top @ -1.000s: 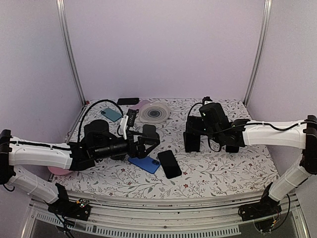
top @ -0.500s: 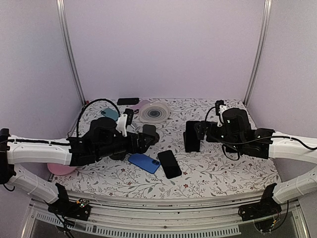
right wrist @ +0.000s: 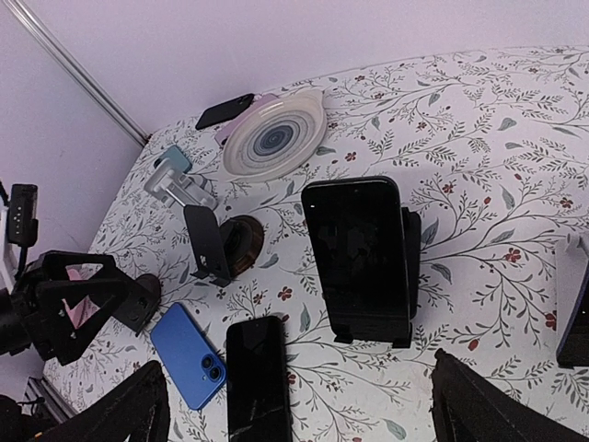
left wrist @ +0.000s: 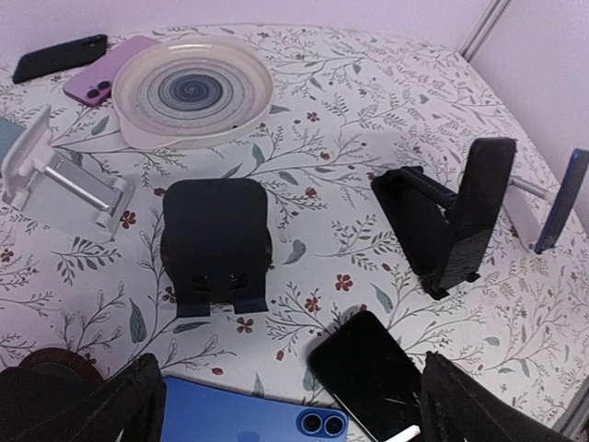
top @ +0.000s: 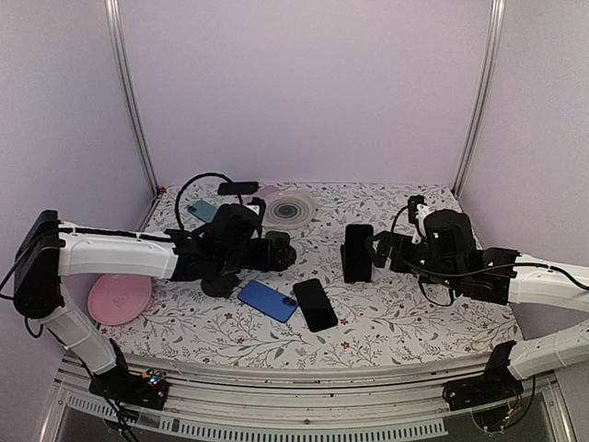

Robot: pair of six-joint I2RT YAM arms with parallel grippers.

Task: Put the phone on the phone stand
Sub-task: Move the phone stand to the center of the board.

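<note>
Since the earlier frame, the right arm (top: 543,276) has drawn back to the right, clear of the phone stand (right wrist: 410,267). The left arm (top: 110,253) has swung up and back, uncovering the pink plate (top: 120,298).

The right jaws are released and hold nothing. Their fingers (right wrist: 110,410) are spread wide and face the phone stand from just beside it.

The left jaws are likewise released and empty, with fingers (left wrist: 87,410) apart above the blue phone (left wrist: 248,419).

The task phone (right wrist: 354,258), black with its screen dark, stands upright in the phone stand near the middle of the counter (top: 414,322).

A second black phone (right wrist: 258,373) lies flat beside the blue phone. An empty black stand (left wrist: 216,244), a white stand (left wrist: 55,180) and a swirl-patterned plate (left wrist: 193,87) lie farther back.
</note>
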